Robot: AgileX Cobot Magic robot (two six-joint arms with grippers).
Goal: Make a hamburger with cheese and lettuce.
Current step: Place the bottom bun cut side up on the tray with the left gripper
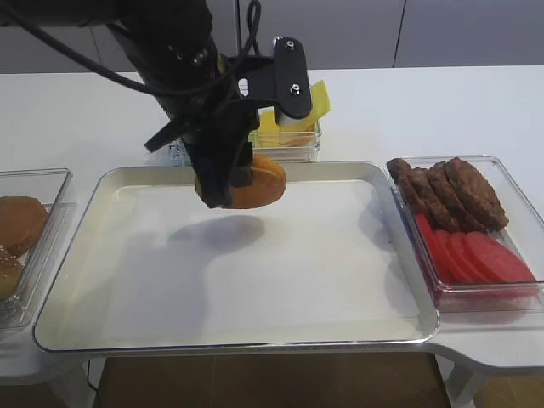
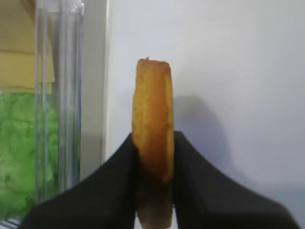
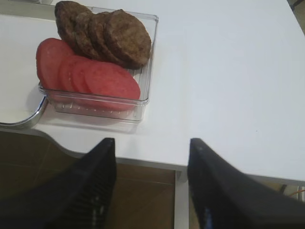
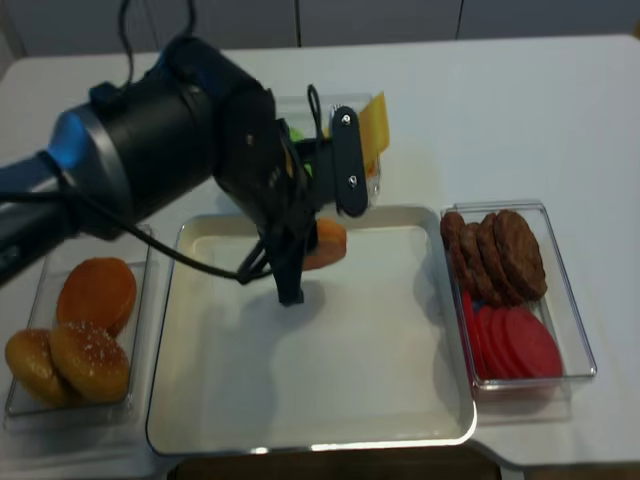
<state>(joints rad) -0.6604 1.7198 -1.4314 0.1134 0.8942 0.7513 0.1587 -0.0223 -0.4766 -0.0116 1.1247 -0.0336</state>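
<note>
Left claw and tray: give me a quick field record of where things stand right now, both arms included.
left claw: shut on the bun half, held edge-on above the tray
tray: nothing on it yet
right claw: open, holding nothing, past the table edge near the patty and tomato box
cheese: in the box behind the tray
lettuce: same box, below the cheese in the left wrist view
spare buns: box left of the tray

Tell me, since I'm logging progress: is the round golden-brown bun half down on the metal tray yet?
No. The left gripper holds the round golden-brown bun half above the metal tray.
</note>
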